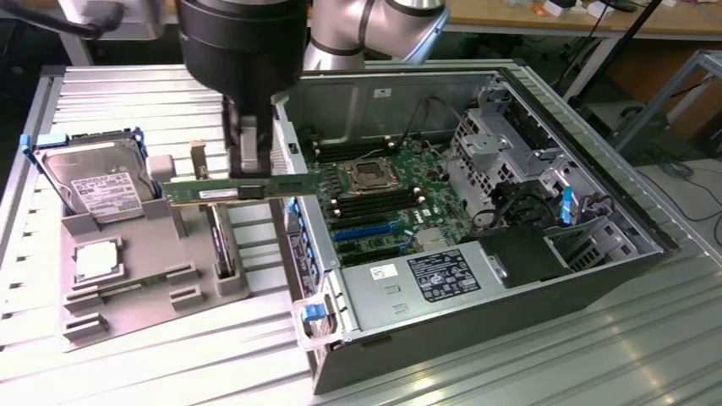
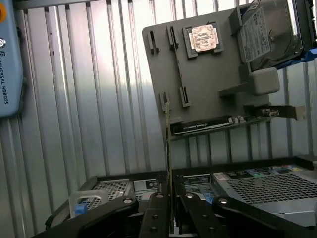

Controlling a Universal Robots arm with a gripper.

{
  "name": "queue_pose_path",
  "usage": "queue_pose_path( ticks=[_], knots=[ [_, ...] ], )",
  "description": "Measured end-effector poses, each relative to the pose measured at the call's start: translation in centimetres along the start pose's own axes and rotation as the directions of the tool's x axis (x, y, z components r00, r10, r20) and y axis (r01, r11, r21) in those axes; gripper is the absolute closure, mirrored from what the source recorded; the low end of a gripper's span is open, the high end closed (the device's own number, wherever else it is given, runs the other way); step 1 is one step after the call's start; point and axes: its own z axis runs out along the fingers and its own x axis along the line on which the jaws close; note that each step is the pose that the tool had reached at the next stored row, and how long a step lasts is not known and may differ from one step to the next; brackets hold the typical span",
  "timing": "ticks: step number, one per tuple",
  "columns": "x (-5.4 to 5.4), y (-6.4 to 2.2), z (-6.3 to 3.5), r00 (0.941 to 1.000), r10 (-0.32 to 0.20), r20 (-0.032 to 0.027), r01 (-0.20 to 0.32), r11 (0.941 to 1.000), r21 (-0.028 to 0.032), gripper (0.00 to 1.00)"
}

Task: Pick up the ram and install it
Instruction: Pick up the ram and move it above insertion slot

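Jaws pinch the ram [image 2: 168, 144] near mid-length. The stick hangs level in the air over the gray tray [image 1: 158, 254], just beside the open case [image 1: 395, 85] wall.

Risks, as judged:
- The hold on the edge is thin, so the stick may pivot or slip.
- One long end may clip the case wall.
- Any tilt would miss the memory slots [image 1: 378, 205] beyond.

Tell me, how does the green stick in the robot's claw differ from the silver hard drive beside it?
The green stick is thin, long and narrow; the hard drive is a boxy silver block. The stick hangs level in the air, pinched by the gripper, above the grey tray; the hard drive stands tilted in a holder on that tray. Both carry a white label.
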Motion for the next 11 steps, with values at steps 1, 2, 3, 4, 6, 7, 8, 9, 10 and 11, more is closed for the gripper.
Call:
queue_pose_path(
  ticks=[1,2,3,4,6,7,8,9,10,11],
  knots=[
    [-0.1,-0.93,-0.02,1.0,-0.001,0.0001,0.001,1.0,0.0001,0.85],
    [-0.1,-1.42,-0.03,1.0,-0.001,0.0,0.001,1.0,0.0001,0.85],
    [-0.2,-1.9,-0.04,1.0,-0.001,0.0,0.001,1.0,0.0001,0.85],
    [-0.3,-2.5,-0.06,1.0,-0.002,-0.0001,0.002,1.0,0.0,0.85],
    [-0.4,-3.62,-0.08,1.0,-0.003,0.0,0.003,1.0,0.0001,0.85],
    [-0.5,-4.71,-0.1,1.0,-0.004,0.0,0.004,1.0,0.0001,0.85],
    [-0.6,-5.29,-0.11,1.0,-0.004,0.0,0.004,1.0,0.0001,0.85],
    [-0.6,-5.88,-0.14,1.0,-0.005,-0.0002,0.005,1.0,0.0001,0.85],
    [-0.7,-6.92,-0.15,1.0,-0.006,-0.0001,0.006,1.0,0.0001,0.85],
    [-0.8,-7.68,-0.17,1.0,-0.006,-0.0001,0.006,1.0,0.0002,0.85]
  ],
)
